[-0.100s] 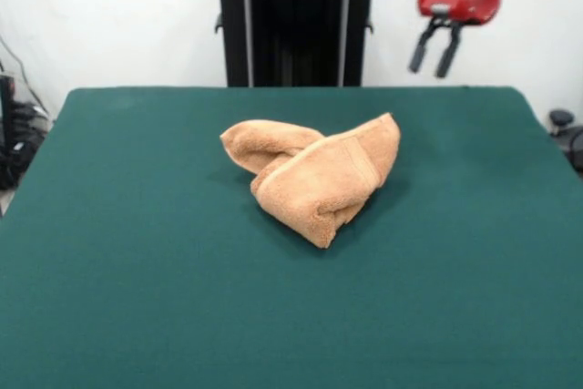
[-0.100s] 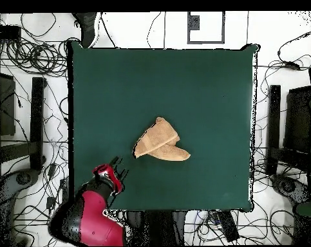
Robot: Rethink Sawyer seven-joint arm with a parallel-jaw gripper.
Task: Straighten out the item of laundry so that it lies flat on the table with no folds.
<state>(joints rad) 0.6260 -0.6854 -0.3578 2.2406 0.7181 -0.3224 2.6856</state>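
The item of laundry [image 1: 314, 171] is a small orange-tan towel, folded over itself in a crumpled heap near the middle of the dark green table [image 1: 137, 252]. From above, the towel [image 2: 160, 143] forms a rough triangle with one flap lying over another. My gripper [image 1: 434, 50] hangs high above the table's far right part, well clear of the towel, its two black fingers apart and empty. In the overhead view the gripper [image 2: 120, 169] sits over the table's lower left area, to the lower left of the towel.
The table [image 2: 216, 77] has white floor around it with many loose cables [image 2: 29, 54]. Black stands [image 2: 37, 116] flank both sides. The robot's black pedestal [image 1: 293, 29] rises behind the far edge.
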